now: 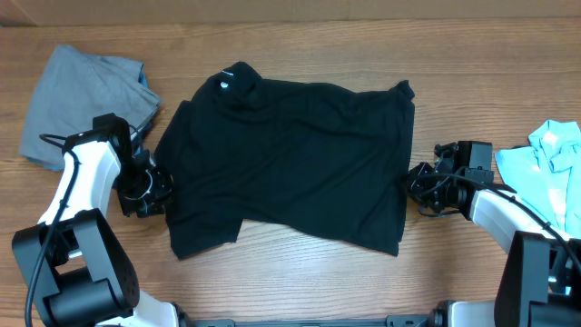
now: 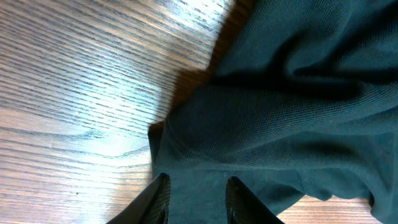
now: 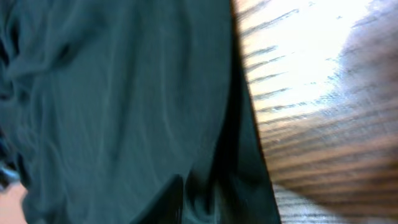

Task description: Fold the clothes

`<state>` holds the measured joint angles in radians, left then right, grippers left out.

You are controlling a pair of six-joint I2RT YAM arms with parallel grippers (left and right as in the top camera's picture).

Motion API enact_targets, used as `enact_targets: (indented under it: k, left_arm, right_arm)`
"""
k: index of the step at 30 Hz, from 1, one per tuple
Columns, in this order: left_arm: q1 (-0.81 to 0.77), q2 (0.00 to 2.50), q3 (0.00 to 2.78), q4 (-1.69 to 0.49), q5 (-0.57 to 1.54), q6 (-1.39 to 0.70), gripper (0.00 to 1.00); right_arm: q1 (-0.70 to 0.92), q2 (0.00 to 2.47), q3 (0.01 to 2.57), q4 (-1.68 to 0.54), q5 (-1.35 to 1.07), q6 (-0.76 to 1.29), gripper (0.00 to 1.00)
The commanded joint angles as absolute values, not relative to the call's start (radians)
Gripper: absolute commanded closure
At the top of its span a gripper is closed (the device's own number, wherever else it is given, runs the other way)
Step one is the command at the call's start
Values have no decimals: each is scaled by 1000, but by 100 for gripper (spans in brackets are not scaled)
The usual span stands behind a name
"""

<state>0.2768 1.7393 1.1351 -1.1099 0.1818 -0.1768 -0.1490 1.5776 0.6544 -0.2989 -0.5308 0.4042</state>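
Folding step: we judge a side pinch on the large black short-sleeved cloth shirt [image 1: 290, 154], spread across the worktop [image 1: 300, 277].
Left gripper [image 1: 145, 191]: shirt's 9 o'clock edge, narrowly parted over cloth.
Right gripper [image 1: 419, 186]: 3 o'clock edge; nearly shut; whether still closing we cannot tell.
Doing well: we should catch both edges evenly, lift together.

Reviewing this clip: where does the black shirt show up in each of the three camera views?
Overhead: the black shirt lies spread across the middle of the table.
Left wrist: the black shirt fills the right and lower part.
Right wrist: the black shirt fills the left two thirds.
Shared landmark: the shirt's edge against the wood-grain table, visible in all three.
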Motion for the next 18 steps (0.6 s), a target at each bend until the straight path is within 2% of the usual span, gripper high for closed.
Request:
enact_targets:
  k: [1, 9, 18]
  left_arm:
    - [267, 1739, 1147, -1106, 177, -164, 66]
    - [259, 1739, 1147, -1098, 177, -164, 66]
    - [259, 1739, 1147, -1091, 176, -164, 63]
  right_arm:
    - [-156, 1579, 668, -274, -556, 393, 96]
    - [-200, 1579, 786, -293, -555, 392, 96]
    - [-200, 1579, 807, -232, -490, 400, 96]
